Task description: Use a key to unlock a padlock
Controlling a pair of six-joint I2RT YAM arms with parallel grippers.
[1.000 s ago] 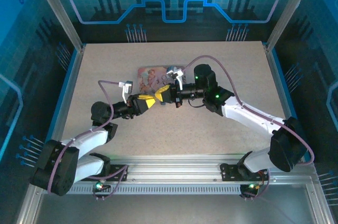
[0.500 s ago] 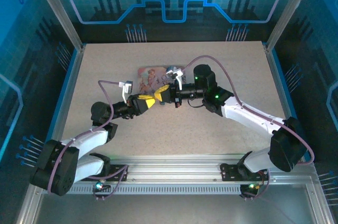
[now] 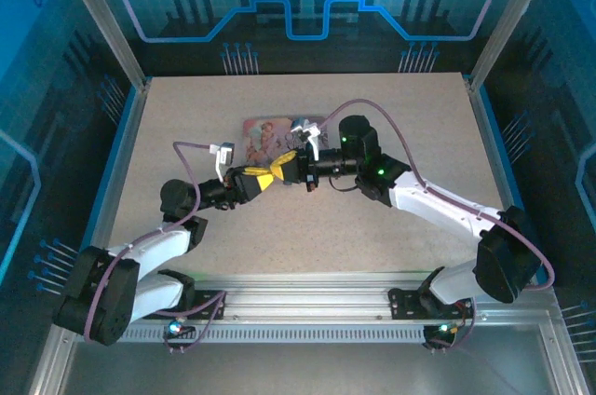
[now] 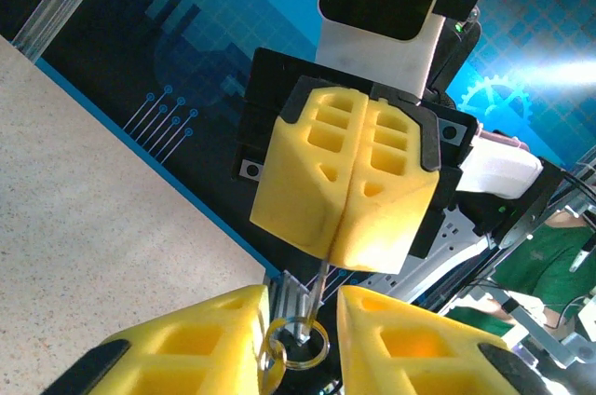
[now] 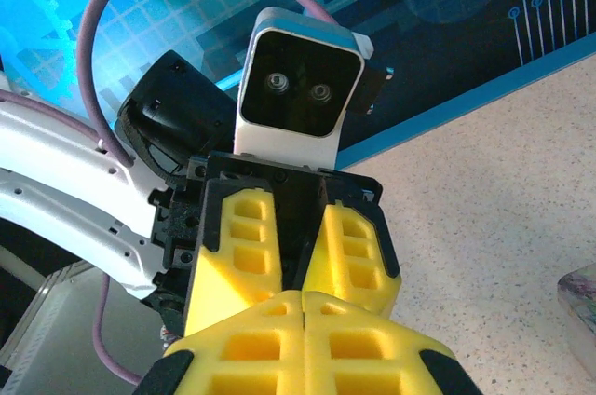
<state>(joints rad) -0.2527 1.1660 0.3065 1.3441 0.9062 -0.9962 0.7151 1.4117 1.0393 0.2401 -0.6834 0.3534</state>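
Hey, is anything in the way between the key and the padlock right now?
Nothing visible. The right hand pinches the key, pointing it straight at the padlock held in the left hand.

Shiny metal key (image 4: pixel 318 285); matt yellow plastic fingers (image 4: pixel 307 181); speckled matt table (image 4: pixel 84 190).

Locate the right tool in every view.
Top external: right tool at mid-table, tip to tip with the left tool, just before the tin.
Left wrist: picture centre, yellow fingers shut, the thin key sticking out below them.
Right wrist: bottom edge, its own fingers pressed together.
Shared landmark: the speckled table.
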